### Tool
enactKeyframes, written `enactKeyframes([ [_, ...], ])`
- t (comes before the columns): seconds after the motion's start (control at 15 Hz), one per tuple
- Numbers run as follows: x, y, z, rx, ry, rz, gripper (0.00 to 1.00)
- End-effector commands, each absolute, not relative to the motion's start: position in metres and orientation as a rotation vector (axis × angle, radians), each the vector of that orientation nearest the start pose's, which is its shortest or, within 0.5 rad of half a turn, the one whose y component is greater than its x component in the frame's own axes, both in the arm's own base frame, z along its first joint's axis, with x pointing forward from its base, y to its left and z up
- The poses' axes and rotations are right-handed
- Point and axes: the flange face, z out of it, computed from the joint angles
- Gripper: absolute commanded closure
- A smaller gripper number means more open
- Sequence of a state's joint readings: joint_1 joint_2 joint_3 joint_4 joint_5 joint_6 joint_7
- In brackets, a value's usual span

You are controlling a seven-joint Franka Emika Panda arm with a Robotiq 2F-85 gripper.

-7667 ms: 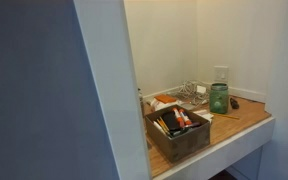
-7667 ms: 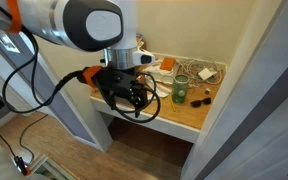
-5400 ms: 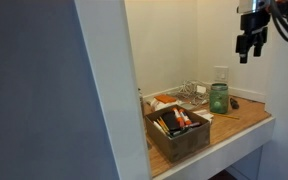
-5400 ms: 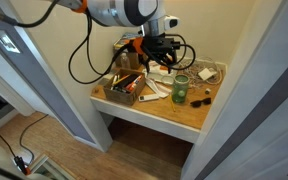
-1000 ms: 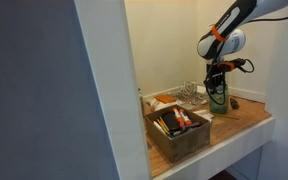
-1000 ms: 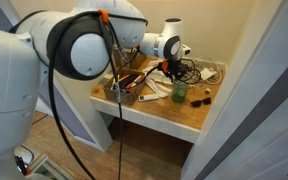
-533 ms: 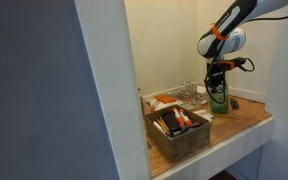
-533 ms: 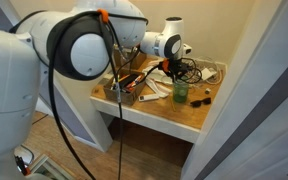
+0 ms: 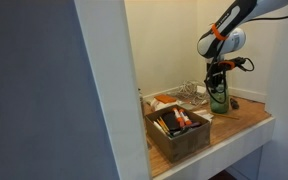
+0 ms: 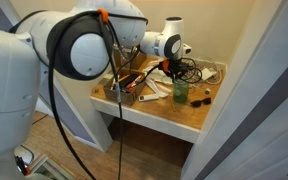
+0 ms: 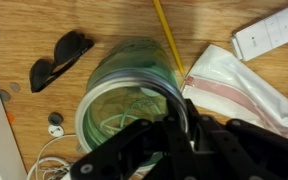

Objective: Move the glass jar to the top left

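1. The end effector (image 9: pixel 218 86) points straight down, right over the glass jar (image 9: pixel 218 99), low at its rim in both exterior views.
2. The glass jar stands upright on the table (image 9: pixel 248 118), toward the back wall, just beside the tangle of white cables (image 9: pixel 191 92) and well apart from the brown box (image 9: pixel 180 137) at the front edge.
3. Wrist view: the open mouth of the jar (image 11: pixel 124 95) fills the centre. One of the fingers (image 11: pixel 180 118) sits at the rim on the packet side; the other is lost in the dark linkage.
4. Grip state: holding the jar. The fingers are pressing the jar wall, not hanging loose around it.
5. Near the jar in the wrist view:
   - sunglasses (image 11: pixel 60 62) lie close by, not touching
   - a yellow pencil (image 11: pixel 168 35) runs up to the rim
   - a white packet (image 11: pixel 246 90) with pink stripes lies just beside it
6. The jar base is on the table, not lifted, in an exterior view (image 10: pixel 181 94).
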State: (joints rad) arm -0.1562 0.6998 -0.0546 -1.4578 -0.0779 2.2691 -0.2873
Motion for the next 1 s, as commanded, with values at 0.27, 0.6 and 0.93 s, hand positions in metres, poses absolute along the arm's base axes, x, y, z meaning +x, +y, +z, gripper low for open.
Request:
enactKeyframes([
  [0.27, 0.722, -0.135, 0.359, -3.234, -0.424, -0.26, 0.97],
  [0.6, 0.733, -0.107, 0.402, -3.157, -0.599, -0.343, 0.97],
  [0.93, 0.747, -0.073, 0.426, -3.01, -0.717, -0.463, 0.97],
])
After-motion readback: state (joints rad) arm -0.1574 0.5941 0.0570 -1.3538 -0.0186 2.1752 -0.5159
